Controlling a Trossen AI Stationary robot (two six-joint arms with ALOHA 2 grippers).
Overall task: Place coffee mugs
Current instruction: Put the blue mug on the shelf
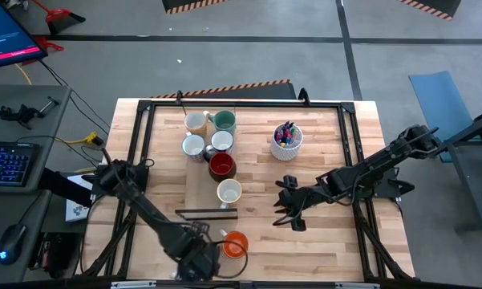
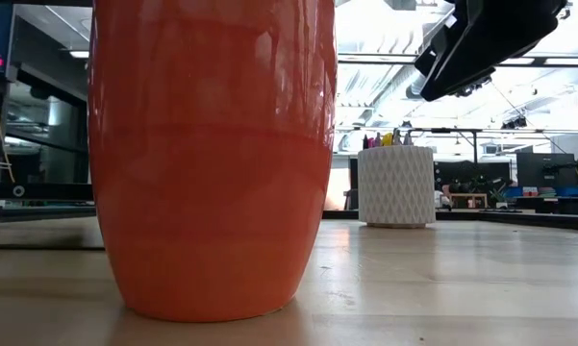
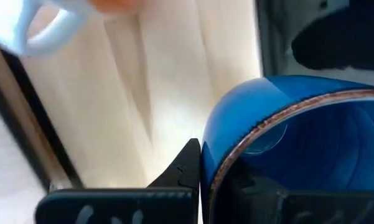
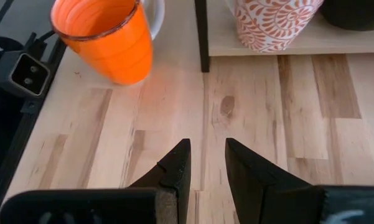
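the left gripper (image 3: 202,180) is closing tight on the rim of a blue mug (image 3: 299,149), just beside the orange mug (image 1: 236,244) at the table's (image 1: 337,241) near edge. the right gripper (image 4: 205,165) is hovering over bare wood, fingers slightly parted and holding nothing, near the orange mug. other mugs (image 1: 210,144) are clustering farther back from it.

Eight coffee mugs (image 1: 223,166) in all: six clustered on a low board (image 1: 194,189), one orange (image 1: 235,244), one blue (image 3: 311,155). One white cup of pens (image 1: 286,142).
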